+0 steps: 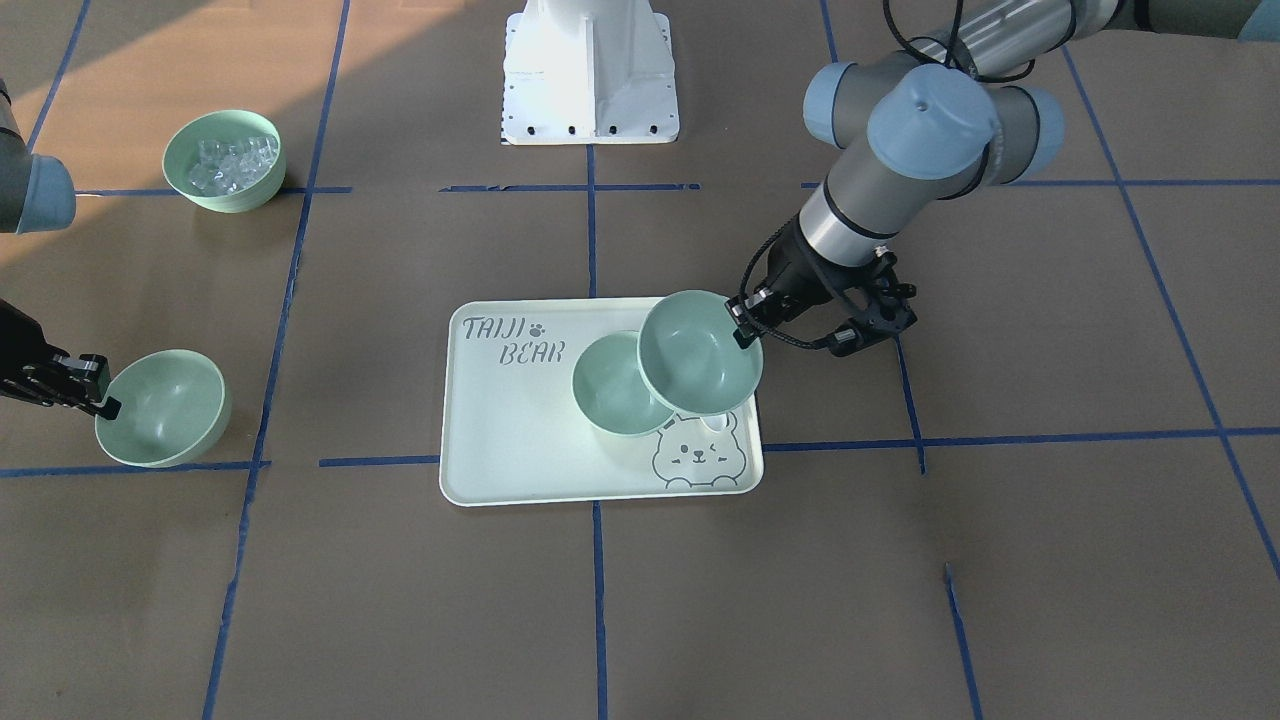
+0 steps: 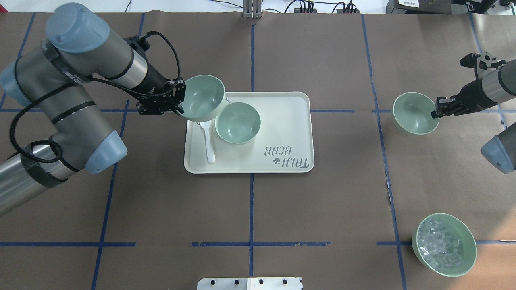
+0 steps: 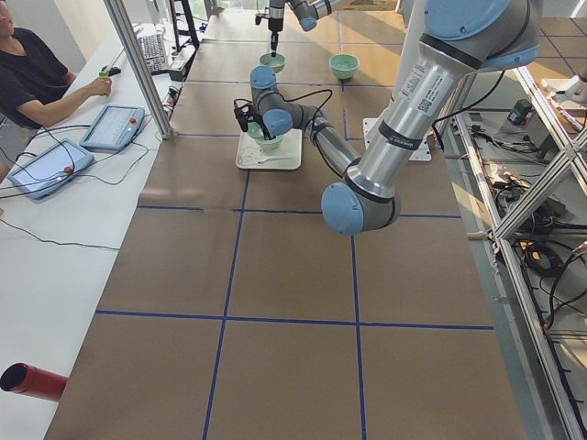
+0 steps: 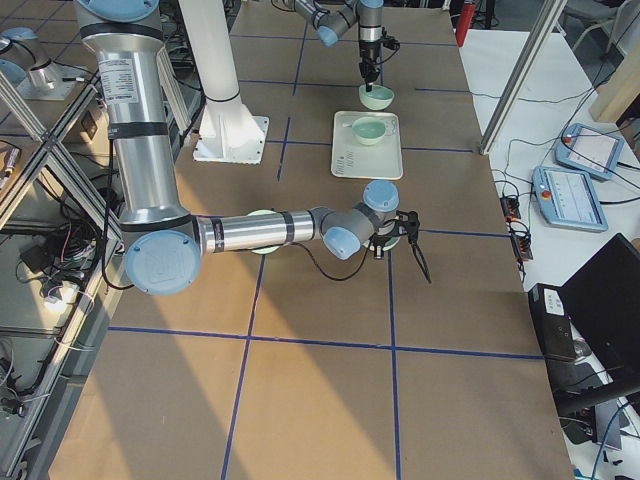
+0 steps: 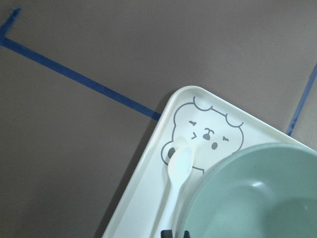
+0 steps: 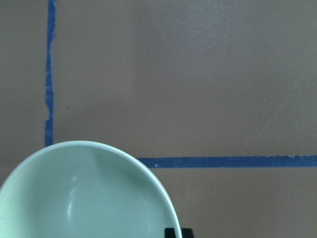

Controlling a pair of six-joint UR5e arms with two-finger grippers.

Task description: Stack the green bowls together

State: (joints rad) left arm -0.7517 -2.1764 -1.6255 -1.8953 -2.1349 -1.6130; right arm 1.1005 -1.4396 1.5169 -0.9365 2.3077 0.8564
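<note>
My left gripper is shut on the rim of a mint-green bowl and holds it tilted above the tray's corner, beside and slightly over a second green bowl that stands on the cream bear tray. In the front view the held bowl overlaps the tray bowl. My right gripper is shut on the rim of the third green bowl, far from the tray; it also shows in the front view and the right wrist view.
A white spoon lies on the tray under the held bowl. A green bowl filled with clear cubes stands near my right side. The robot base is at the table's edge. Blue tape lines cross the brown table cover.
</note>
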